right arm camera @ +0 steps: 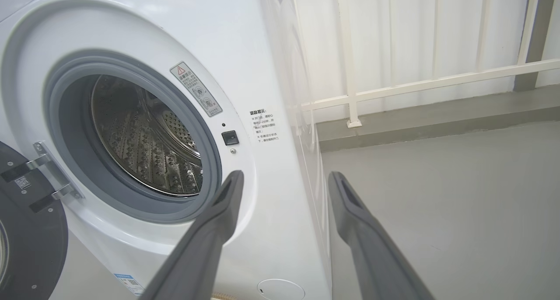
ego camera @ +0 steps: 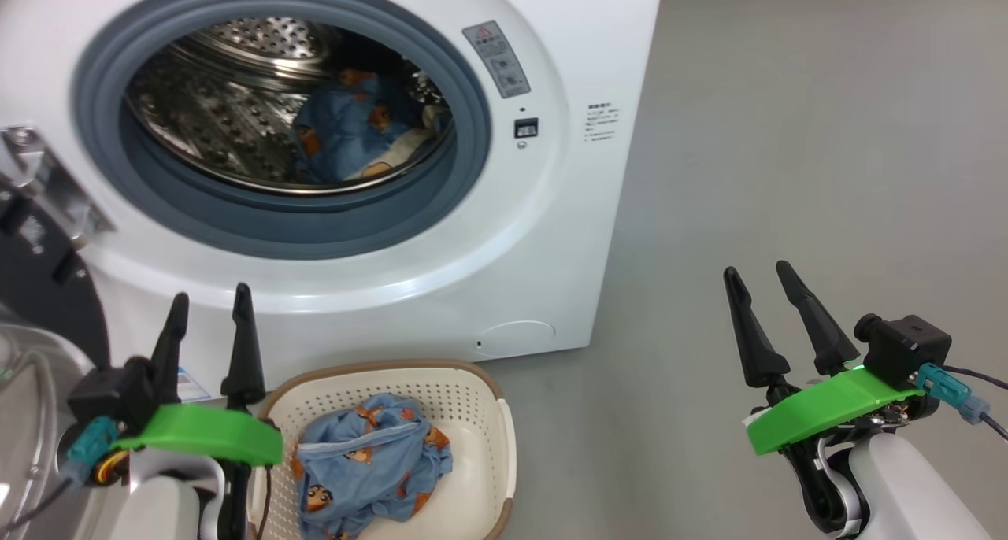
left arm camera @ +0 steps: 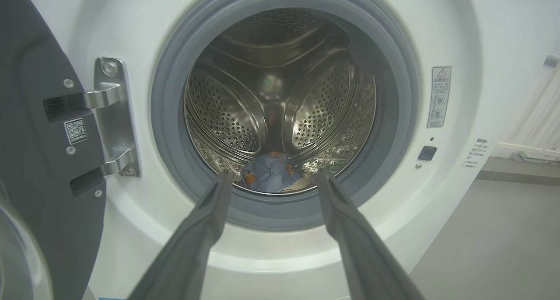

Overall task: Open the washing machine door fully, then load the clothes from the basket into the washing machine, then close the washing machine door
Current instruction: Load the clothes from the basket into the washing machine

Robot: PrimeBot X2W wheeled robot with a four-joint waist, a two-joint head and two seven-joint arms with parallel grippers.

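Now both arms are hanging empty, dark fingers spread wide: the left gripper point(ego camera: 213, 292) is hovering just beside the small cream perforated plastic basket point(ego camera: 504, 414), the right gripper point(ego camera: 757, 268) well off over grey floor point(ego camera: 787, 131). The round black washing machine door point(ego camera: 47, 304) is standing open. Some light blue cartoon-printed clothes point(ego camera: 354, 127) are lying in the steel drum point(ego camera: 220, 91) of the big white washing machine point(ego camera: 551, 233); more are waiting in the basket, and closing is yet to come. Nothing is blocking the opening.

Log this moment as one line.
washing machine door: open; drum: some clothes inside; basket: more clothes; left gripper: open, empty; right gripper: open, empty; next: likely basket pick
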